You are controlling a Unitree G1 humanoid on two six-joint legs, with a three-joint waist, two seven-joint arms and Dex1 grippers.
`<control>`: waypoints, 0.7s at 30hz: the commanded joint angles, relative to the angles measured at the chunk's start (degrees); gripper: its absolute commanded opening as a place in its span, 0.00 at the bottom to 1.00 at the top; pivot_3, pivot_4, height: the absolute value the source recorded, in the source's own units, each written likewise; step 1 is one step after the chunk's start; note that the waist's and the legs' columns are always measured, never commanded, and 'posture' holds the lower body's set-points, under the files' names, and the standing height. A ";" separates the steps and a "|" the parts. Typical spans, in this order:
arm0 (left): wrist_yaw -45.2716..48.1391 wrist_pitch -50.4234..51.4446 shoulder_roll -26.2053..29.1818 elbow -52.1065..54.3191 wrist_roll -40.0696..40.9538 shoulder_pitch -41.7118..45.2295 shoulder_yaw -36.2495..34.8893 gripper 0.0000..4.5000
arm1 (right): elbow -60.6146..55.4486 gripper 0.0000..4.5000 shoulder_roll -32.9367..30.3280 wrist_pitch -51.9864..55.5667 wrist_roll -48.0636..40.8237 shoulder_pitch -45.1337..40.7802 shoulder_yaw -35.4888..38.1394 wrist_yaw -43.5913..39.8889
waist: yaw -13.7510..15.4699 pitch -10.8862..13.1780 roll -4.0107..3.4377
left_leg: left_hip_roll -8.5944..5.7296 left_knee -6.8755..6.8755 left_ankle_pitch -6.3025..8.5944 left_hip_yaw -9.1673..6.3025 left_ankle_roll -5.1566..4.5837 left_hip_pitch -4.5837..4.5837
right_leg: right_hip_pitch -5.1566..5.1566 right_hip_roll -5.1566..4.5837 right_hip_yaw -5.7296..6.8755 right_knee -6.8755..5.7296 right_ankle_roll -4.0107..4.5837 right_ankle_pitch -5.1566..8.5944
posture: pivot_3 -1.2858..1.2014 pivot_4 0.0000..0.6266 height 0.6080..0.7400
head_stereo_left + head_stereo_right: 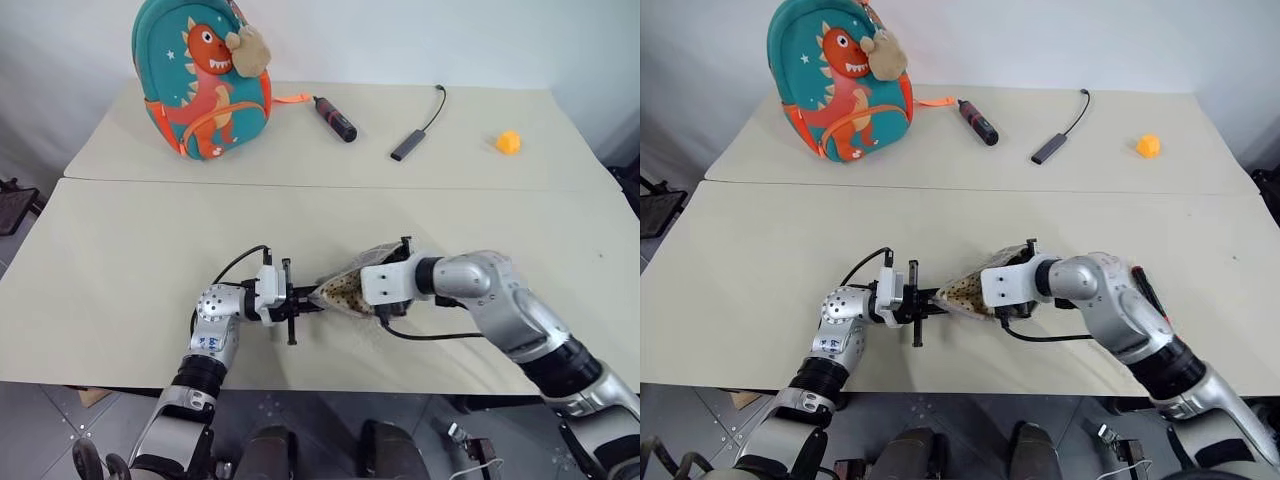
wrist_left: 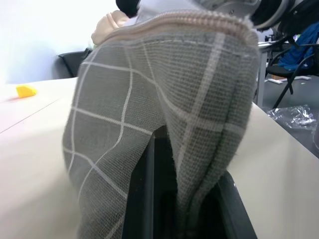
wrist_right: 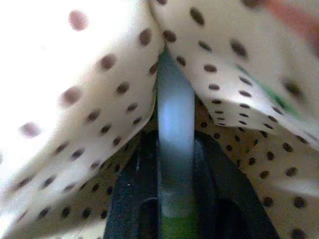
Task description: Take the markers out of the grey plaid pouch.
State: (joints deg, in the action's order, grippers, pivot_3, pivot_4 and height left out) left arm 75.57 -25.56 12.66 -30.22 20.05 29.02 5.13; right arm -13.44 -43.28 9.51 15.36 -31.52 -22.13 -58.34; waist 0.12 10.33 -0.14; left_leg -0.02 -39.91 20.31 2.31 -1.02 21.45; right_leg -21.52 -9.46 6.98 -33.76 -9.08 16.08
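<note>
The teal dinosaur backpack (image 1: 203, 78) stands at the far left of the back table. Near it lie a black-and-red tool (image 1: 336, 119), a dark stick on a cord (image 1: 408, 145) and a small orange block (image 1: 508, 142). On the front table, the left gripper (image 1: 300, 302) pinches one end of the grey plaid pouch (image 1: 355, 288) tight and holds it up. The right gripper (image 3: 175, 219) is deep inside the dotted lining, and its fingers (image 3: 124, 199) squeeze a light green marker (image 3: 174, 134).
</note>
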 commanded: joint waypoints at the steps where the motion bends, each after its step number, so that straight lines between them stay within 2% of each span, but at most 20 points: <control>1: 1.09 -0.90 0.79 0.62 0.89 0.52 -0.82 0.00 | -3.31 0.11 -2.96 -5.34 -9.68 2.44 6.57 -4.63 | -0.02 0.01 0.02 | 0.00 0.01 0.00 0.00 0.00 0.00 | 0.00 0.00 0.02 0.01 0.00 0.00 | 0.52 0.24 1.00; 10: 3.35 -1.11 1.57 0.96 1.11 0.34 -0.67 0.00 | -0.64 0.11 -5.91 -10.19 -23.86 7.06 17.26 -9.29 | -0.08 0.02 0.04 | 0.02 0.00 0.00 0.03 0.00 -0.01 | 0.00 0.00 -0.01 0.00 0.00 0.00 | 0.52 0.24 1.00; 15: 5.54 2.45 1.89 1.91 2.49 0.02 -0.17 0.00 | -6.88 0.11 -5.72 -0.28 -44.38 9.78 25.18 -13.64 | 0.11 0.05 0.07 | 0.03 0.00 0.00 -0.02 0.00 0.00 | 0.01 0.00 0.02 0.01 0.00 0.00 | 0.52 0.24 1.00; 18: 6.95 5.86 2.60 2.39 2.84 -0.25 0.57 0.00 | -10.86 0.11 -6.01 8.11 -55.79 10.45 28.29 -13.54 | 0.12 0.05 0.06 | 0.05 -0.01 0.00 -0.17 0.00 -0.01 | 0.01 0.00 0.00 0.00 0.00 0.00 | 0.52 0.24 1.00; 21: 8.06 8.48 2.86 2.17 2.97 0.07 0.85 0.00 | -13.64 0.11 -5.00 18.40 -70.63 8.62 32.75 -6.15 | 0.16 0.05 0.06 | 0.07 -0.02 0.00 -0.25 0.00 -0.02 | 0.01 0.00 -0.01 0.00 0.00 0.00 | 0.52 0.24 1.00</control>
State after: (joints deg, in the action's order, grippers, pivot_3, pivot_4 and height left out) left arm 82.71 -18.56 15.08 -29.17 22.39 29.10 5.64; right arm -24.40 -48.60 22.36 -45.36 -21.37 6.52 -69.15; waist 0.28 10.38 -0.08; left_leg 0.06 -39.93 20.31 2.00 -1.03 21.43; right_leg -21.51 -9.47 6.96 -33.76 -9.08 16.07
